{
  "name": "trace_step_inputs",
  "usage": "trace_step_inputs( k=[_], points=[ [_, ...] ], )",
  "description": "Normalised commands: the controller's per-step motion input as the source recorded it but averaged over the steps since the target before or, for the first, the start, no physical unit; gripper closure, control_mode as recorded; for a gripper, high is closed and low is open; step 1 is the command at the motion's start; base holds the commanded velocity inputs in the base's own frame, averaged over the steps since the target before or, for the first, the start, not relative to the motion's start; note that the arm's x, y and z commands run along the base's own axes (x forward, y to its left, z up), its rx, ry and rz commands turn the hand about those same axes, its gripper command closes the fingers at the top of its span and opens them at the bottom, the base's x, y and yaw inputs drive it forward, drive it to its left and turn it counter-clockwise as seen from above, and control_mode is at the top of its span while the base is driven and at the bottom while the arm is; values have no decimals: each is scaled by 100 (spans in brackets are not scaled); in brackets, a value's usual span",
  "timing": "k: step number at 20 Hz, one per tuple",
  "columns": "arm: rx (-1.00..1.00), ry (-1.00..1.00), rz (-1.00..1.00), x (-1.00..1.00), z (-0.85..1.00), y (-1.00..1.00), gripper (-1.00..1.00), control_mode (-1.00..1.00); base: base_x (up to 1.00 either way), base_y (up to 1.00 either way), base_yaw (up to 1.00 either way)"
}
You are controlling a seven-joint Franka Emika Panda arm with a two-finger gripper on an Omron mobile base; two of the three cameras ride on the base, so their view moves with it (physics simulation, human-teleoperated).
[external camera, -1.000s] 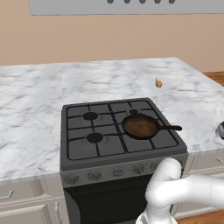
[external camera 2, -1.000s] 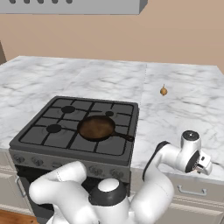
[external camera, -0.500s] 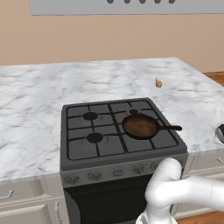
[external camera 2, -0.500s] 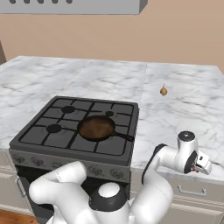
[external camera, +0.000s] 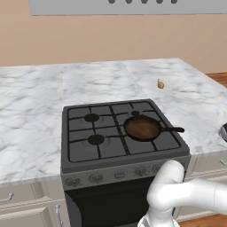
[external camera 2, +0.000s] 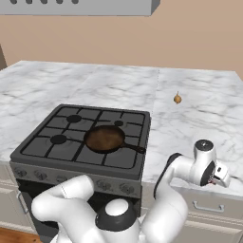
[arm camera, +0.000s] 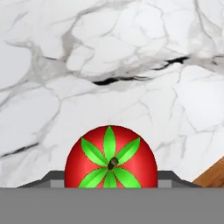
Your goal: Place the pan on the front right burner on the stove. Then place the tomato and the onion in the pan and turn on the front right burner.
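You have a white marble tabletop (external camera: 35, 111) with grey veins, a grey range hood (external camera 2: 80, 6) overhead, a tan wall (external camera: 88, 40), and pale drawers (external camera 2: 209, 209) below.

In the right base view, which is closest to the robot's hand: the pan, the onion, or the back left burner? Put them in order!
From the gripper at the counter's right edge:
1. Onion, on the counter behind it.
2. Pan, to its left on the stove's front right.
3. Back left burner, far corner of the stove.
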Motion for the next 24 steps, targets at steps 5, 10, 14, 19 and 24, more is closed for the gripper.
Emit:
trace_step_inputs(
  k=[5,10,14,19,24],
  points=[
    [6,0,5,0,45,5,100,-100,0,0,0],
    [3,0,11,0,29,33,100,-100,0,0,0],
    [0,0,15,0,11,59,100,-100,0,0,0],
    [0,-3,15,0,8,70,100,-100,0,0,0],
    [0,-10,13,0,22,71,100,-100,0,0,0]
  ],
)
